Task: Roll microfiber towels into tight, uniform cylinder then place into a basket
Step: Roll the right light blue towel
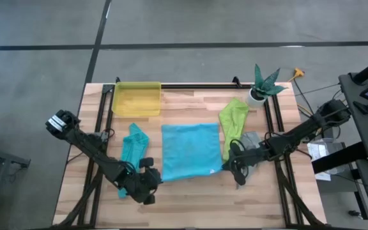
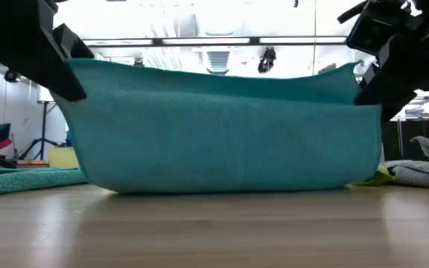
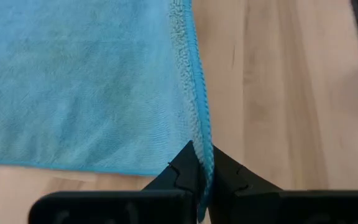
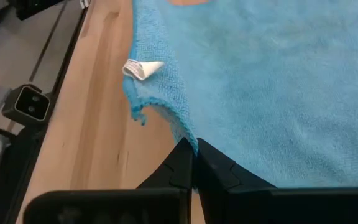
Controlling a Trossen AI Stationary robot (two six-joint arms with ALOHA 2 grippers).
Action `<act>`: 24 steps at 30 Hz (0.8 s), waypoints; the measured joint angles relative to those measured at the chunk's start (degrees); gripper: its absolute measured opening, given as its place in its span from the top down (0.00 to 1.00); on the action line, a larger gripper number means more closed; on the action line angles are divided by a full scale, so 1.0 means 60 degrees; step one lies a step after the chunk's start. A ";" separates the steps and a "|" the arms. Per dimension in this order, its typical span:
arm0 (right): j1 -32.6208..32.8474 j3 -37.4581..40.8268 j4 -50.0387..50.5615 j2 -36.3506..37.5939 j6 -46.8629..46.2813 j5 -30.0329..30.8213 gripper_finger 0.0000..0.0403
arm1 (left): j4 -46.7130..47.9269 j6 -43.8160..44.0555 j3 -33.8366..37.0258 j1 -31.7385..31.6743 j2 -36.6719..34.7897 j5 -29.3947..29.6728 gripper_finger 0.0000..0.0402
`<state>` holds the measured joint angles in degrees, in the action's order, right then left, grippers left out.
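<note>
Your left gripper [image 3: 201, 171] is clamped on one near corner of the light blue towel [image 1: 190, 150], your right gripper [image 4: 193, 160] pinched on the other near corner, beside its white tag [image 4: 142, 68]. That near edge is raised off the table [image 1: 190, 198], mid-table. Teal towel [image 1: 133, 144] left; lime green towel [image 1: 233, 118] and grey towel [image 1: 249, 139] right; basket [image 1: 136, 99] back-left.

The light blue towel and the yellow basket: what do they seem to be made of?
The light blue towel looks like soft microfiber cloth: a fuzzy, matte pile with a stitched edge. The yellow rectangular basket seems to be translucent plastic, since the wooden table appears to show faintly through it.
</note>
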<state>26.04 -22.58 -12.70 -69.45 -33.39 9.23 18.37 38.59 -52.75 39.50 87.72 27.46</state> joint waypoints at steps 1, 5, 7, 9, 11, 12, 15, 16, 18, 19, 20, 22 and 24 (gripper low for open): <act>0.0037 0.0003 -0.0002 0.0000 0.0012 0.0002 0.98 | -0.0015 -0.0044 0.0000 0.0010 -0.0007 -0.0007 1.00; -0.0065 -0.0011 0.0086 0.0000 0.0746 0.0469 0.98 | 0.0128 -0.1013 0.0000 -0.0094 -0.0200 0.0454 1.00; -0.0251 -0.0034 0.0118 0.0000 0.1319 0.1197 0.98 | 0.0249 -0.1522 -0.0001 -0.0313 -0.0345 0.1124 1.00; -0.0518 -0.0034 0.0130 0.0000 0.1817 0.1842 0.98 | 0.0407 -0.2141 0.0028 -0.0517 -0.0421 0.1895 1.00; -0.0827 0.0003 0.0149 0.0000 0.2197 0.2165 0.98 | 0.0376 -0.2704 0.0125 -0.0714 -0.0426 0.2572 1.00; -0.0991 0.0054 0.0148 0.0000 0.2303 0.2208 0.98 | 0.0365 -0.2758 0.0212 -0.0833 -0.0426 0.2821 1.00; -0.1420 0.0263 0.0150 0.0000 0.2321 0.2233 0.98 | 0.0259 -0.2739 0.0529 -0.1295 -0.0287 0.2988 1.00; -0.1538 0.0344 0.0146 0.0000 0.2321 0.2237 0.98 | 0.0265 -0.2736 0.0649 -0.1440 -0.0210 0.3003 1.00; -0.1766 0.0542 0.0099 0.0000 0.2321 0.2252 0.98 | 0.0267 -0.2734 0.0849 -0.1703 -0.0008 0.3014 1.00; -0.1871 0.0646 0.0076 0.0000 0.2321 0.2258 0.98 | 0.0214 -0.2715 0.0939 -0.1837 0.0097 0.3019 1.00; -0.1975 0.0733 0.0058 0.0000 0.2321 0.2311 0.98 | 0.0189 -0.2674 0.1048 -0.1958 0.0174 0.3021 1.00; -0.2157 0.0875 -0.0022 0.0000 0.2321 0.2488 0.98 | 0.0162 -0.2518 0.1221 -0.2237 0.0378 0.3101 1.00; -0.2342 0.1011 -0.0084 0.0000 0.2327 0.2506 0.98 | 0.0051 -0.2503 0.1369 -0.2466 0.0563 0.3107 1.00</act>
<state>11.99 -16.52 -13.21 -69.45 -19.43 24.27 18.68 23.57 -44.54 24.71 91.10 46.11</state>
